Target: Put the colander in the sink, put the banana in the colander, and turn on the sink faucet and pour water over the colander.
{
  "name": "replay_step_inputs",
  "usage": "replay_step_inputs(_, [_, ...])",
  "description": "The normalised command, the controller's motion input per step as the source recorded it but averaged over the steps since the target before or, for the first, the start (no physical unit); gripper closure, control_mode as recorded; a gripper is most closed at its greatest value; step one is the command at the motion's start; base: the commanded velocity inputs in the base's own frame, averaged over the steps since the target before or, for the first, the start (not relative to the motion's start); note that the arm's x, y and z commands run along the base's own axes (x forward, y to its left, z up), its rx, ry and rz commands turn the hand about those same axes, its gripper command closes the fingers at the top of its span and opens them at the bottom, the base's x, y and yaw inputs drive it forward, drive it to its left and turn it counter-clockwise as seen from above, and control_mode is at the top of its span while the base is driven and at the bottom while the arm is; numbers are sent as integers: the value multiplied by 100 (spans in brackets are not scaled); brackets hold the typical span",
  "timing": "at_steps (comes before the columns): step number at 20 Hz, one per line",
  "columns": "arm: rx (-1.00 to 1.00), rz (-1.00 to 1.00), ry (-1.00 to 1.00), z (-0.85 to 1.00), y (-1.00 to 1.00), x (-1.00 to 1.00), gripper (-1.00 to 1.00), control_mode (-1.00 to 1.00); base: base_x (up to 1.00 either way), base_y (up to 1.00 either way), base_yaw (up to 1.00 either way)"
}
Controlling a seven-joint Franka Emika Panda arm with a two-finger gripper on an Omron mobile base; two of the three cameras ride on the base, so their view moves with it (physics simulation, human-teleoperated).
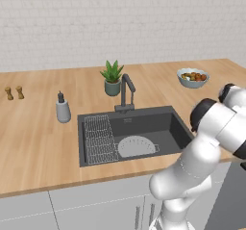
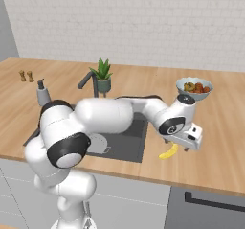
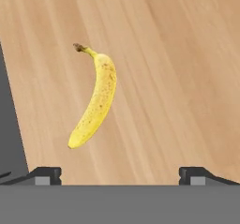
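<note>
No readable text

No words, labels, brands, numbers or signs can be read on anything shown; the soap bottle, the fruit bowl and the banana are all seen to be unmarked.

Banana: yellow, fine brown speckling, dark brown stem tip. Counter: light wood grain, tan streaks. Sink: dark grey. Colander: pale grey, perforated. Faucet: dark grey. Fruit bowl: bluish, holding red, orange and green fruit. Potted plant: green leaves, grey-green pot. Wall: white brick pattern.
</note>
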Motion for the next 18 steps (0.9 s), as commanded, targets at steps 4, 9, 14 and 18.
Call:
replay_step_inputs(4, [0,0,7,-20,-3,6,-100,-100,0,0,0])
replay_step_inputs(9, [0,0,11,-27,22,21,-100,-100,0,0,0])
replay_step_inputs(14, [0,0,10,-29,43,20,-100,-100,0,0,0])
replay_step_inputs(18, [0,0,3,-35,27,15,-100,-100,0,0,0])
